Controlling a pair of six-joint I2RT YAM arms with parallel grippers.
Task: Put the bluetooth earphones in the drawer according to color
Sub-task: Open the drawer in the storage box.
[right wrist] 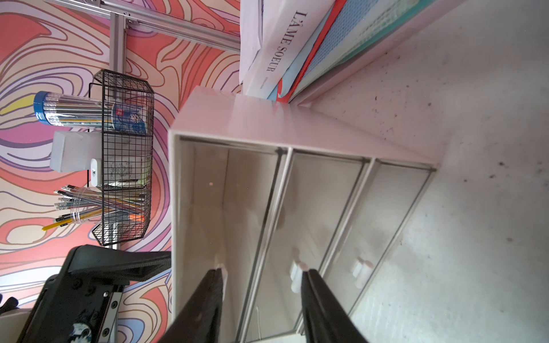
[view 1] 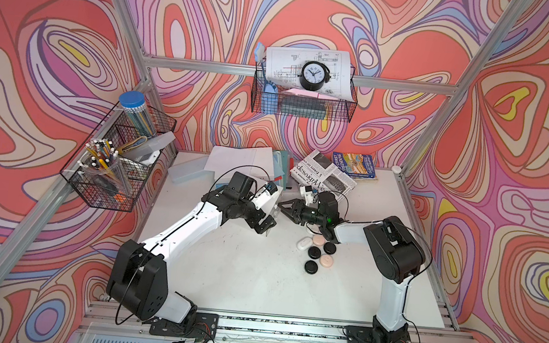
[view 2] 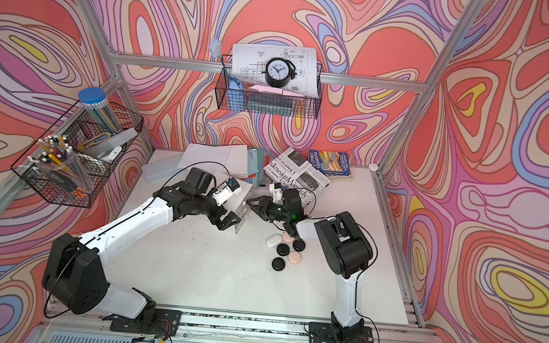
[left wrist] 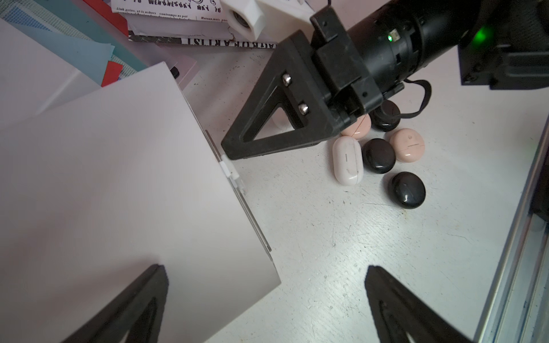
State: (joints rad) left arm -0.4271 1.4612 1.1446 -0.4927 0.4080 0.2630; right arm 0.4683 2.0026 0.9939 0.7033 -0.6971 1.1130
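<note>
Hovering above the drawer cabinet [left wrist: 118, 178] at its front edge, L gripper [left wrist: 266, 267] has fingers fully apart: one over cabinet top, one over table [left wrist: 326, 237]. R gripper [right wrist: 263, 271] faces cabinet front, fingers partly apart, not clamped. The middle-drawer knob [right wrist: 297, 274] sits just beside one finger. Drawer fronts look flush. White, black and pink earphone cases [view 1: 317, 252] lie clustered on table beside R arm [view 1: 349, 233], outside cabinet.

A white earphone case [left wrist: 279, 120], seemingly, lies mostly hidden behind a right gripper [right wrist: 263, 271] jaw; the drawer knob [right wrist: 295, 274] between the jaws is blurred.
</note>
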